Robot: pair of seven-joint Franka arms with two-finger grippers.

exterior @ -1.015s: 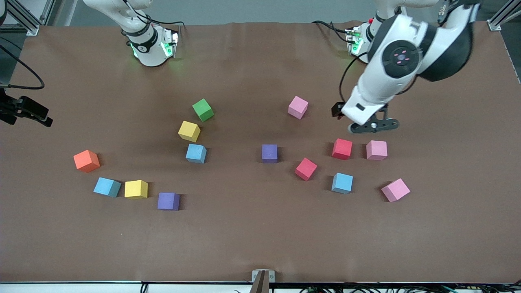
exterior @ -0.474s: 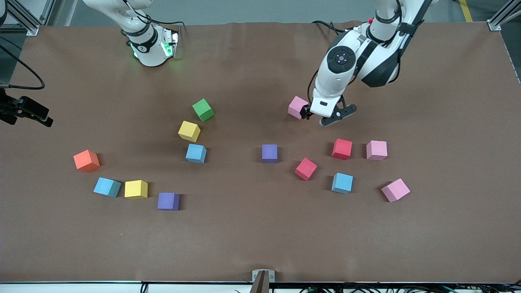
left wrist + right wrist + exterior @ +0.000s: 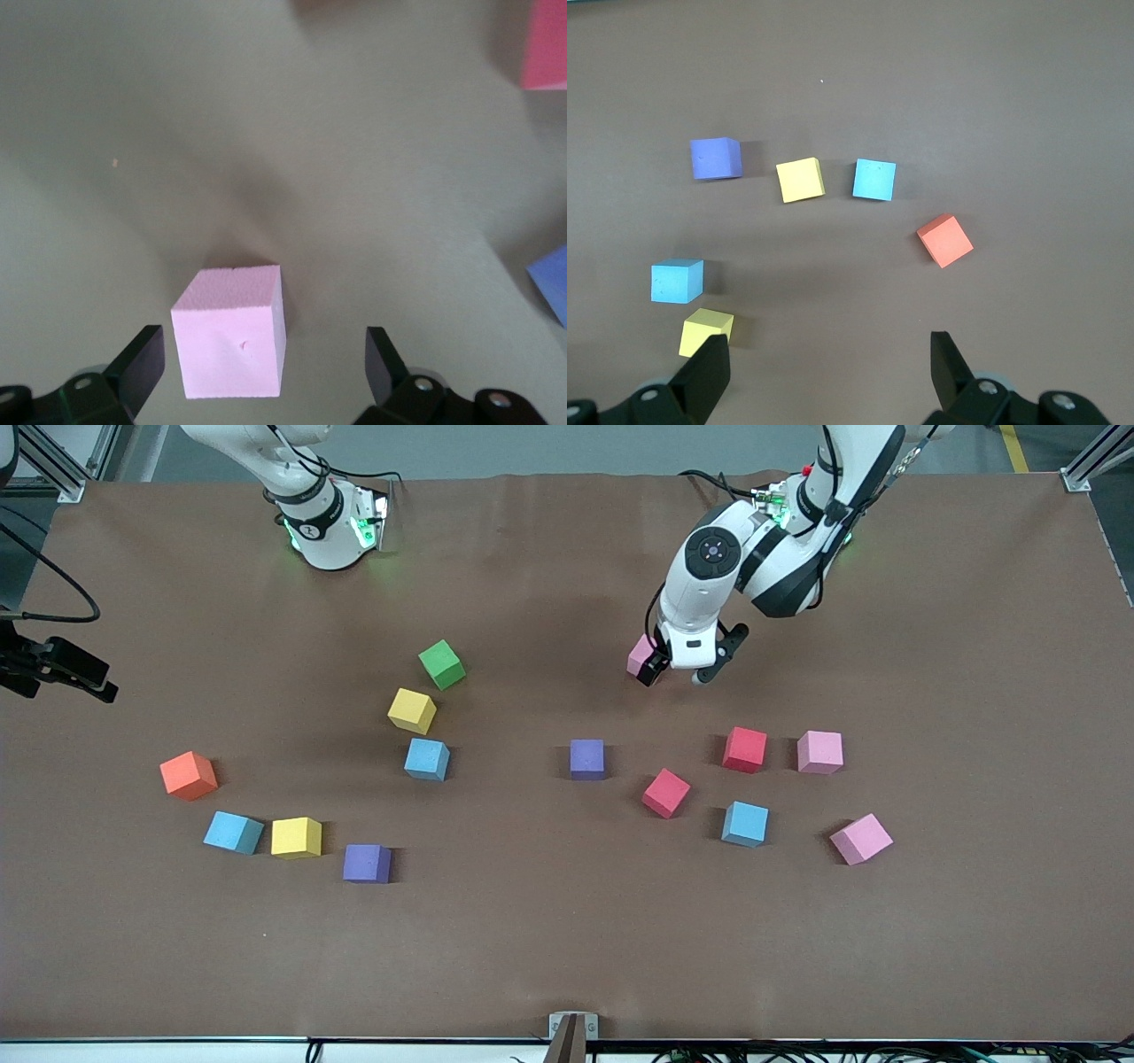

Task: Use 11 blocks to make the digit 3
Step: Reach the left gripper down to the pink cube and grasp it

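Left end effector [image 3: 676, 670]: well above the bench [image 3: 549, 948], fingers spread wide and coming down over a pink block [image 3: 640, 654] without touching it; the left wrist view shows that pink block [image 3: 232, 331] sitting on the bench below the two open fingers [image 3: 137, 365], not yet between them, nothing gripped. Nearest to it, closer to the front camera: a red block [image 3: 744, 748] and a second pink block [image 3: 819, 751] side by side, apart; a second red block [image 3: 665, 792], turned at an angle; a light blue block [image 3: 745, 823]; a third pink block [image 3: 860, 838], also angled, toward the left arm's end of the bench. Middle of the bench: one purple block [image 3: 586, 758], standing alone. Toward the right arm's end: green cube [image 3: 441, 664], with a yellow block [image 3: 411, 710] and a light blue block [image 3: 427, 759] each nearer the camera in turn; orange cube [image 3: 188, 775]; then a loose row of light blue block [image 3: 233, 833], yellow block [image 3: 296, 837] and purple block [image 3: 367, 863], none touching. All blocks lie scattered singly; no bar of the digit 3 is assembled. Right end effector [image 3: 824, 376]: waits high over the right arm's end of the bench, fingers fully apart and empty.
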